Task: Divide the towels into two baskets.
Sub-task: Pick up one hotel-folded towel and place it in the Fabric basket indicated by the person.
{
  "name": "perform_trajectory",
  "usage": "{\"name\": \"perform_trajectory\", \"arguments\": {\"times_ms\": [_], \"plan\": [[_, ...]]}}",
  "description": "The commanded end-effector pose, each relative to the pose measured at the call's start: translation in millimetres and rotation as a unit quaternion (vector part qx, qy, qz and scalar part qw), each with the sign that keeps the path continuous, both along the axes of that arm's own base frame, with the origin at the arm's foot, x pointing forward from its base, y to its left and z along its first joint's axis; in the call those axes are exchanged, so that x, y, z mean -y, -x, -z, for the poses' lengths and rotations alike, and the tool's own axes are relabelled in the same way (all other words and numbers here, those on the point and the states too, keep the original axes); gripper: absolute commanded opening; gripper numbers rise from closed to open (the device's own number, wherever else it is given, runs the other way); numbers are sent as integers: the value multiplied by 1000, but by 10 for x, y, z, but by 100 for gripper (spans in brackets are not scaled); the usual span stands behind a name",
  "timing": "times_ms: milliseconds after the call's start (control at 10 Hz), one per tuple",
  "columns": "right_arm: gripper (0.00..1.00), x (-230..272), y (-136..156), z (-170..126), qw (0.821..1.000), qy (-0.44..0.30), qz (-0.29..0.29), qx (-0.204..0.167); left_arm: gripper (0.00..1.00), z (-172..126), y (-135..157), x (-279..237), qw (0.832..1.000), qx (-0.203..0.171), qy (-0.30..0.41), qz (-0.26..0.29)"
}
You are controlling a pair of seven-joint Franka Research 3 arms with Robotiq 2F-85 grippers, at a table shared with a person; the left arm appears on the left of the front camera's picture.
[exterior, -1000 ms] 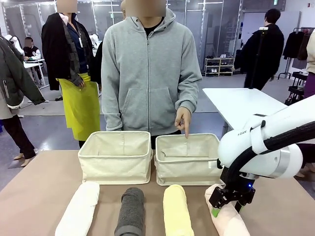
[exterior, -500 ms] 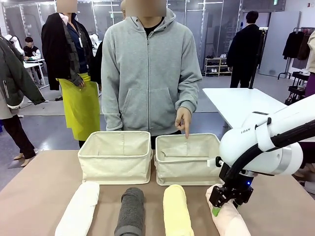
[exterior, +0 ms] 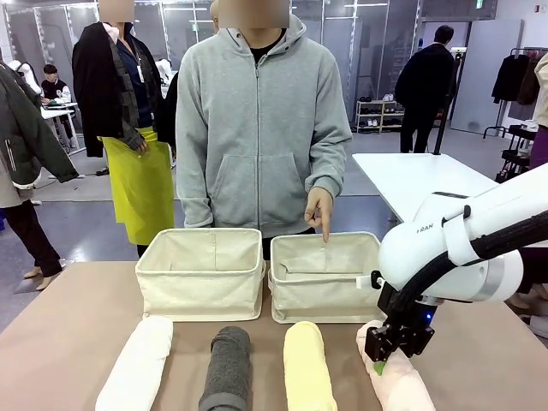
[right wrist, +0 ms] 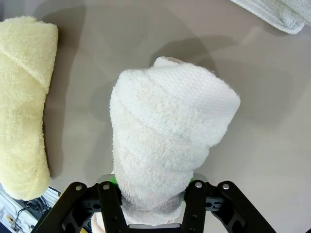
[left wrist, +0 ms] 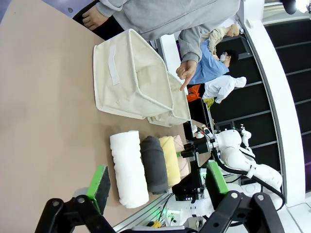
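Perhaps "FRAN" on right arm (exterior: pixel 454 257) above pink towel (exterior: pixel 404 390)

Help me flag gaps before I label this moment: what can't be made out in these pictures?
- Front view: the bottom edge cuts off the near ends of the white towel, dark grey towel, yellow towel and pink towel.
- Front view: the near walls of the left basket and right basket hide their floors.
- Right wrist view: the pink towel bulges over the pads of the right hand, hiding most of them.
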State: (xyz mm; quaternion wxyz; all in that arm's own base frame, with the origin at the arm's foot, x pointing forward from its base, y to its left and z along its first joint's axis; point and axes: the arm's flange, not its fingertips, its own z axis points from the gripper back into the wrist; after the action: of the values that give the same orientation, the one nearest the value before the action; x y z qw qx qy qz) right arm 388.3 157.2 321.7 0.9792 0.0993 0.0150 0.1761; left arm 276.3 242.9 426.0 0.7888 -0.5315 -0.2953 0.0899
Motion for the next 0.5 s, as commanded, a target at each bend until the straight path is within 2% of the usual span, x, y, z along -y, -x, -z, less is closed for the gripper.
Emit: {"name": "perform_trajectory", "arguments": {"times_ms": [0,200,400], "plan": [[4,-37,60,1,1000,24,10,-1,100,-24,19,-22,1000,5,5,0],[3,-1,253,-459,999,29,-33,25,100,-24,19,-22,1000,5,5,0],[3,-34,446,-1115,985,74,-142,65,100,-24,19,-22,1000,5,5,0]]}}
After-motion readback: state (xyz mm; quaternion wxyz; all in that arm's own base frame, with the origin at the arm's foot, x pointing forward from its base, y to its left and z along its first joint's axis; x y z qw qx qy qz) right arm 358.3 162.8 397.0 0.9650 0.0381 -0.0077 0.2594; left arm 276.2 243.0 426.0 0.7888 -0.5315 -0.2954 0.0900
